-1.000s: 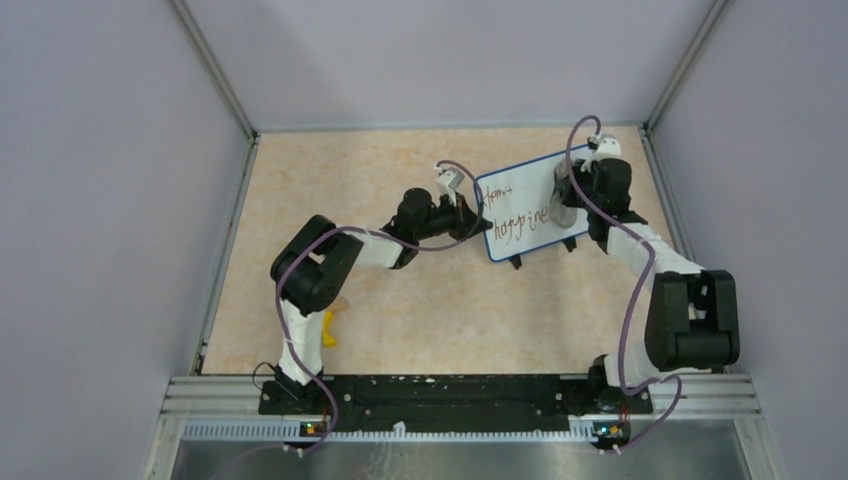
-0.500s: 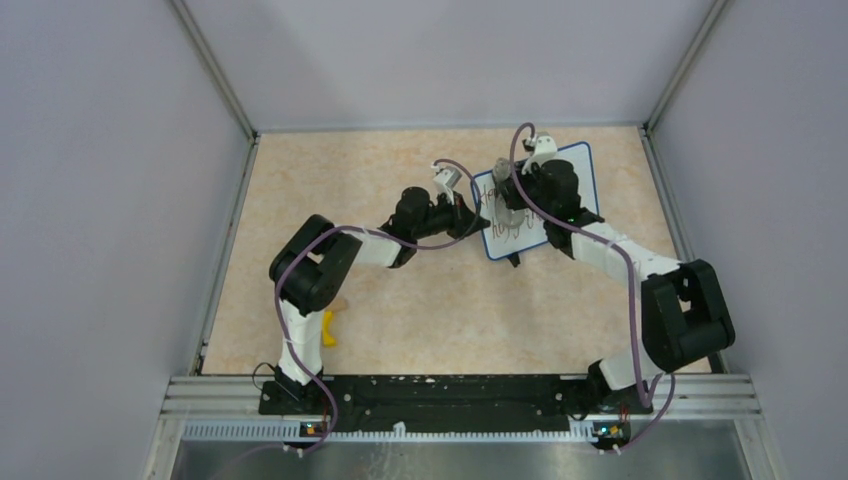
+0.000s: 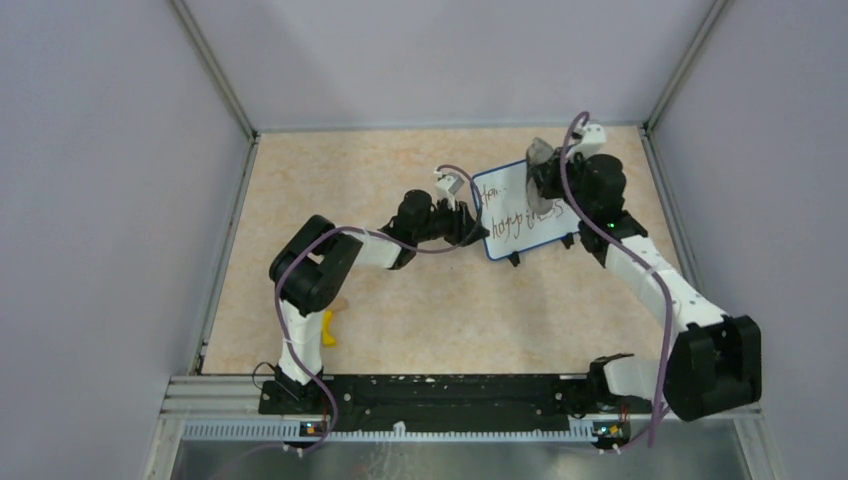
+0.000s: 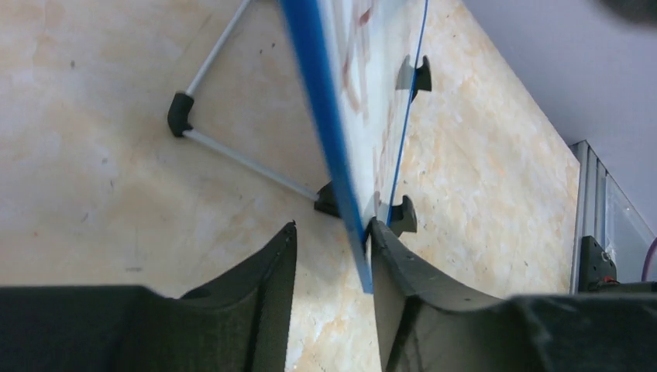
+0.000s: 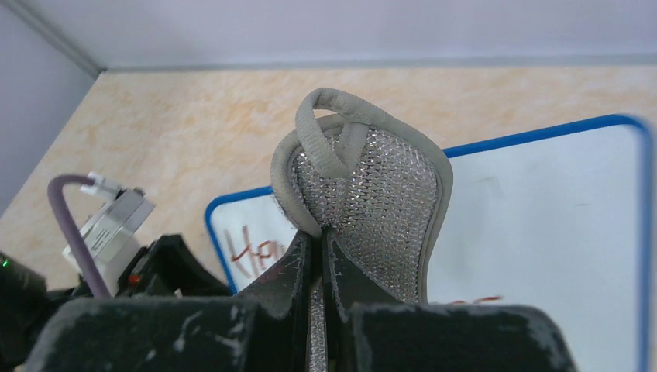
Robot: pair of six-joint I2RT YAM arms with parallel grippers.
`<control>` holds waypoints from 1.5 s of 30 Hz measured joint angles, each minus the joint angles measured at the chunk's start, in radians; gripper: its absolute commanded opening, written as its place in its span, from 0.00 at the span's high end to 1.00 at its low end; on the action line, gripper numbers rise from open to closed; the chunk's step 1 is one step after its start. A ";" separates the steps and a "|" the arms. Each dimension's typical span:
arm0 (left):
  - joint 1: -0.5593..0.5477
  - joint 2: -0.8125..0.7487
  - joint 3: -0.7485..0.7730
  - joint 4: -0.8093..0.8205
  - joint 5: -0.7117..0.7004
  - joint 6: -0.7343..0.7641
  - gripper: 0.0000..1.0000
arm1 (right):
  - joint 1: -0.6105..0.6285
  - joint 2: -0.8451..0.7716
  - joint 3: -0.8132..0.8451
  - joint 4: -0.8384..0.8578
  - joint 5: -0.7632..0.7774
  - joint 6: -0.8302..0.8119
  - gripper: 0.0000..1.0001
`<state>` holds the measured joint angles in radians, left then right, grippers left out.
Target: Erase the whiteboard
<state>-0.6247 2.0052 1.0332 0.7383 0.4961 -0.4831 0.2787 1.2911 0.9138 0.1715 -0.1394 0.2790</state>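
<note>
Near edge: small yellow item (image 3: 328,330) on the surface (image 3: 400,310), beside the left arm's base. Mid surface: left hand (image 4: 333,226) is partly open, fingers straddling the left blue rim of the whiteboard (image 3: 515,215). One finger sits against the rim and the other is clear of it, so no clamp. Board stands tilted on a wire stand (image 4: 232,151) with black feet, right of centre, toward the back. Reddish-brown writing (image 3: 515,222) on its face. Far side: right hand (image 5: 321,236) is closed tight on a grey mesh eraser pad (image 5: 380,186), up at the board's top edge. Can't tell if the pad touches the board.
</note>
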 measured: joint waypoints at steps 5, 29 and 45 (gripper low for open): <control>0.000 0.000 -0.015 -0.029 0.008 -0.004 0.40 | -0.093 -0.151 -0.028 -0.035 0.118 -0.053 1.00; 0.061 0.098 -0.058 0.362 0.090 -0.338 0.55 | -0.309 0.172 0.082 -0.018 0.022 -0.121 1.00; 0.061 0.099 -0.042 0.361 0.087 -0.323 0.69 | -0.320 0.243 0.116 0.023 -0.074 -0.209 1.00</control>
<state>-0.5632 2.1040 0.9909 1.0996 0.5831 -0.8062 -0.0414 1.5341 1.0302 0.1940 -0.2134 0.0696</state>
